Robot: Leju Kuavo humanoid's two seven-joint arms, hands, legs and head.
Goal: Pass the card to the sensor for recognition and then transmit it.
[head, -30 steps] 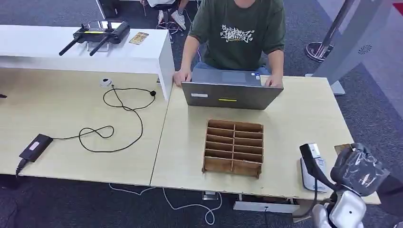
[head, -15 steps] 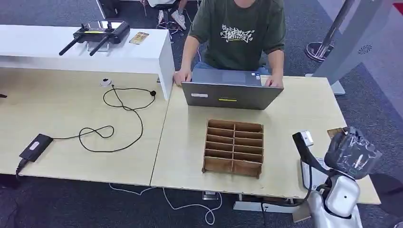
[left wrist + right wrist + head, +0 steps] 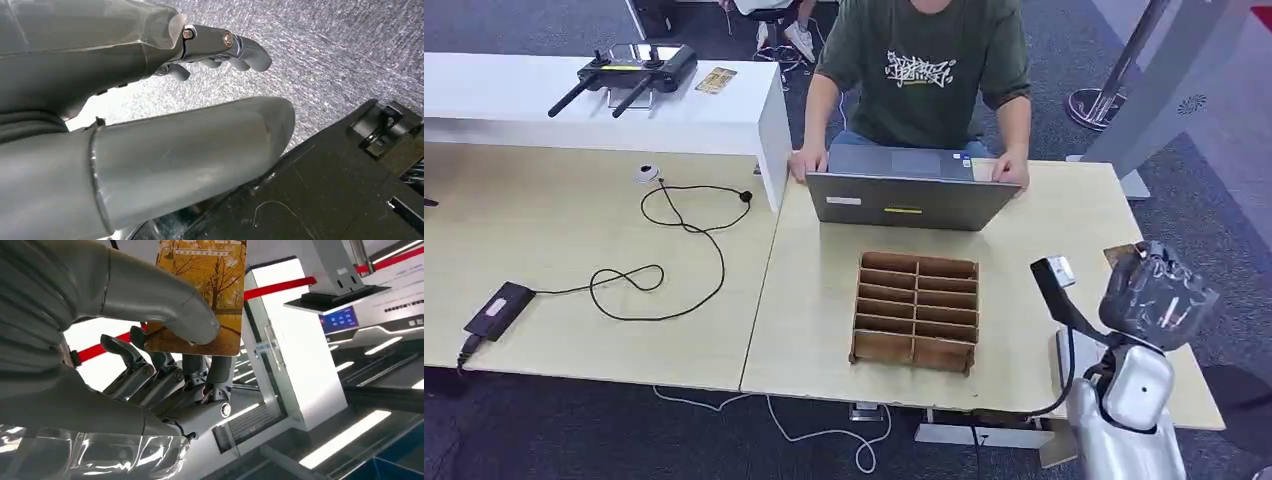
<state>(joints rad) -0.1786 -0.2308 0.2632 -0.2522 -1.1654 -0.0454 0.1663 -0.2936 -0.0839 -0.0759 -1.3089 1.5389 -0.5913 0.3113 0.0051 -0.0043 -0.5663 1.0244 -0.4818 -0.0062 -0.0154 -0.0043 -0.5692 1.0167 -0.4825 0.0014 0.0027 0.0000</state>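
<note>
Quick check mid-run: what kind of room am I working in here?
Probably an office or lab test area: pale desks on grey carpet, a person sitting at a laptop, and a remote controller on a white shelf.

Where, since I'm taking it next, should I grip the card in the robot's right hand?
Pinch the free end of the card, the part reaching beyond the thumb, coming from the side away from the right hand. Thumb and fingers clamp its faces at the near end, so only the far end is bare.
</note>
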